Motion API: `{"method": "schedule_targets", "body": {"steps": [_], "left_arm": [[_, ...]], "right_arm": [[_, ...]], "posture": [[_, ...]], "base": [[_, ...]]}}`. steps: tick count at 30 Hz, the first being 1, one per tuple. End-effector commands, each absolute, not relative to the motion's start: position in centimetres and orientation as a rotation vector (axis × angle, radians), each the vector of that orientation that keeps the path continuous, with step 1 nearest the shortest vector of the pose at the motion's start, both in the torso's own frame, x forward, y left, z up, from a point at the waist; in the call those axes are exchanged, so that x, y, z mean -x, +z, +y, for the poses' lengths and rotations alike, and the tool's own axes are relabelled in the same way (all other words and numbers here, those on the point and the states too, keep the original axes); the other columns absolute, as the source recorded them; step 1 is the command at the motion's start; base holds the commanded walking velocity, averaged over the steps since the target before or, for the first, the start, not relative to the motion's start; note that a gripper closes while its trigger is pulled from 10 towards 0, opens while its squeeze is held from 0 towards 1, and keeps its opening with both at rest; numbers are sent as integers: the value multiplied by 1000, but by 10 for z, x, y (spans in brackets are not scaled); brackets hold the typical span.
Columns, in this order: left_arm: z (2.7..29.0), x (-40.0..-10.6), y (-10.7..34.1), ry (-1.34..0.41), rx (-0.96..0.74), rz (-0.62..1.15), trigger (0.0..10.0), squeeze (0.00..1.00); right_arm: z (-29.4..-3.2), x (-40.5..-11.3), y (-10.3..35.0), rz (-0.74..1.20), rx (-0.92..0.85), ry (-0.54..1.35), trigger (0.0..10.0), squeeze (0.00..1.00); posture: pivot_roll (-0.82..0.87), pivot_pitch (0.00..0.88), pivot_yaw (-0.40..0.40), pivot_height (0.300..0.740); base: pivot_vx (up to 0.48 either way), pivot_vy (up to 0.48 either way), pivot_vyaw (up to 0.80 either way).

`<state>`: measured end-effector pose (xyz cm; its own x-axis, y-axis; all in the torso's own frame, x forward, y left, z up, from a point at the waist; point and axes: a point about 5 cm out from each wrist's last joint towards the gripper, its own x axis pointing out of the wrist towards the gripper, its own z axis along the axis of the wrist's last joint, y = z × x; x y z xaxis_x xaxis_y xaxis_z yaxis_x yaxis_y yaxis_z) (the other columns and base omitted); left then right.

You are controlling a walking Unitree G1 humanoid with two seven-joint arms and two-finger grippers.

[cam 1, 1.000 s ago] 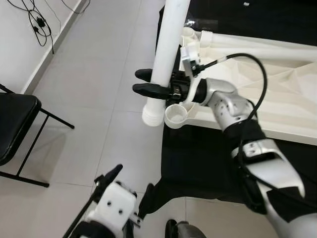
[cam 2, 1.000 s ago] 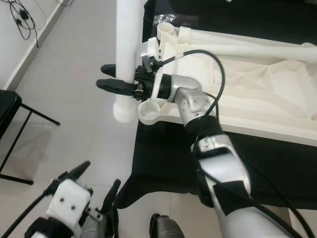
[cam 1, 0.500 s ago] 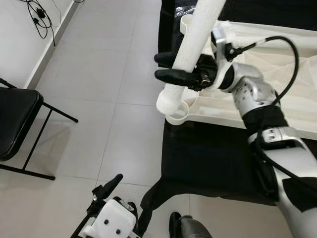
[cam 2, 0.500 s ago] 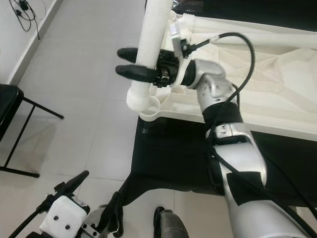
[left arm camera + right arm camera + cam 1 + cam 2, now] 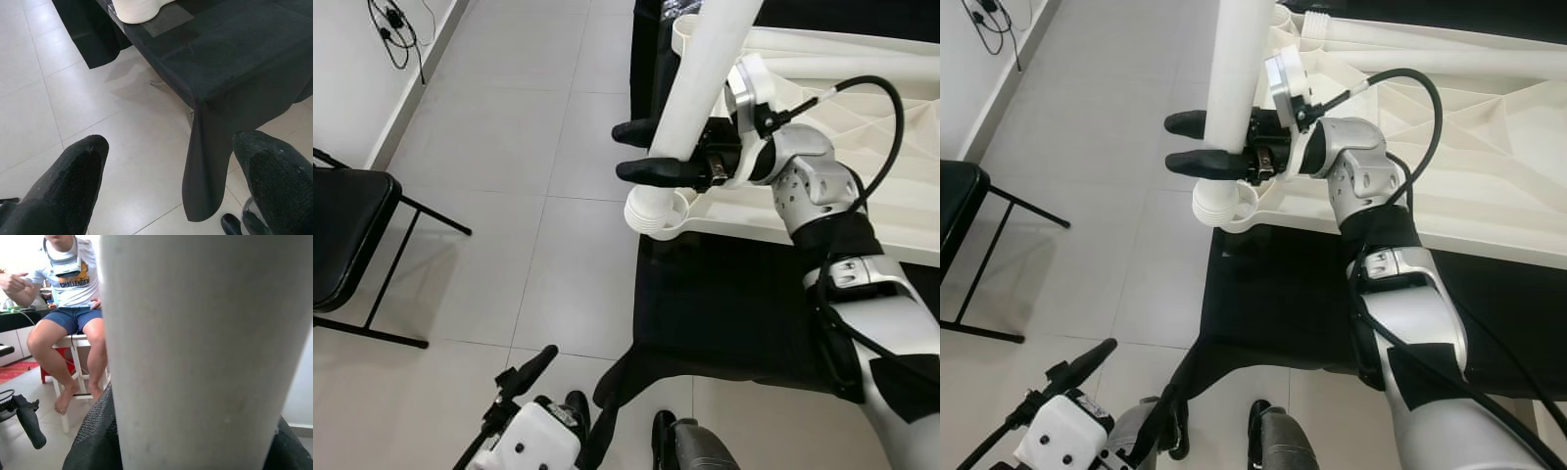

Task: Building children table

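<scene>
- Left eye view: a white table leg (image 5: 697, 88), a smooth plastic tube with a ribbed lower end, is grasped by the right end effector (image 5: 639, 152) and held nearly upright.
- Its ribbed end is seen at the round corner socket (image 5: 677, 210) of the white tabletop (image 5: 862, 127), which lies upside down, its ribs showing, on the surface under a black cloth (image 5: 734, 313).
- The left end effector (image 5: 171, 171) is released, beside the table's edge, high above the pale tiled floor (image 5: 509, 147).
- A black chair (image 5: 347, 240) stands well apart; a seated person (image 5: 73, 298) is seen in the right wrist view.
</scene>
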<state>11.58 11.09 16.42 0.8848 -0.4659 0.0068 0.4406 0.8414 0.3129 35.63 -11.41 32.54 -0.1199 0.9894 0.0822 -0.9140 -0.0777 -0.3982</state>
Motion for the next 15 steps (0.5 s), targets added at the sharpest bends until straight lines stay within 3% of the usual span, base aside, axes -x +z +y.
{"method": "schedule_targets", "body": {"steps": [1, 15], "left_arm": [[110, -111, 162, -500, -309, -62, 10000, 0], [109, -111, 166, -502, -303, -76, 10000, 0]], "right_arm": [[-110, -356, 317, -362, 259, 1674, 10000, 0], [-116, -360, 321, -307, 322, 1654, 10000, 0]], "posture": [[198, 409, -6, 740], [186, 423, -13, 740]], "base": [[0, 0, 0], [0, 0, 0]]}}
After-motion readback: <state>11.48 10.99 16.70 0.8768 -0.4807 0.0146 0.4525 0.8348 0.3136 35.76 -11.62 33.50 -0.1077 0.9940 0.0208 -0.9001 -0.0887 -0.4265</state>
